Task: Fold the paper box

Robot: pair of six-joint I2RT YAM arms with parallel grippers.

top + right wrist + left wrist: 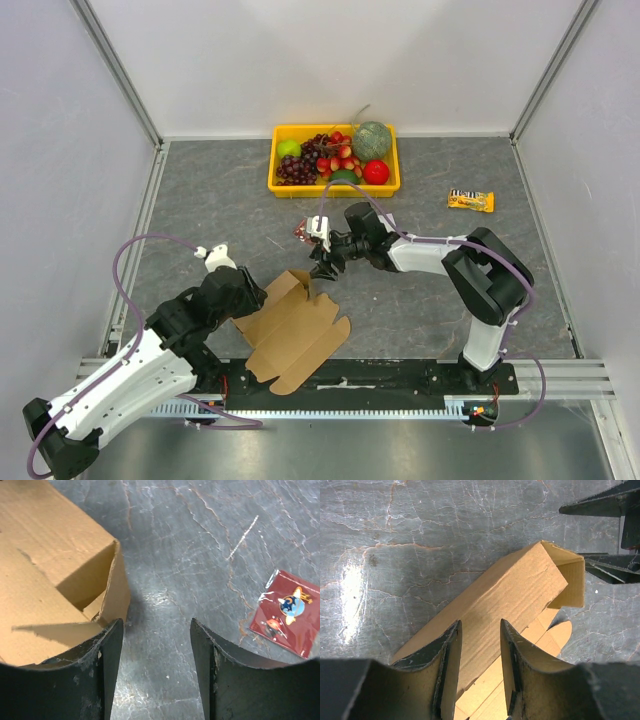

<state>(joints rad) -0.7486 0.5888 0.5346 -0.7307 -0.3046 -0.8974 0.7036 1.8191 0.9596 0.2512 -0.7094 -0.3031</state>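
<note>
The paper box [296,334] is a brown cardboard sheet lying partly folded near the front middle of the table. One long wall [495,597] stands raised, with an end flap [572,582] bent inward. My left gripper [247,296] hovers over that wall. Its jaws [480,627] are apart and both above the wall's broad face, and I see no pinch. My right gripper [325,263] is at the box's far corner [112,587]. It is open over bare table [156,630], with its left finger beside the corner flap. The right gripper's dark fingers [600,505] also show in the left wrist view.
A yellow tray [283,187] of fruit stands at the back middle. A small red packet [301,231] [290,612] lies just behind the right gripper. A yellow snack bar [470,200] lies at the back right. White walls close in the grey tabletop.
</note>
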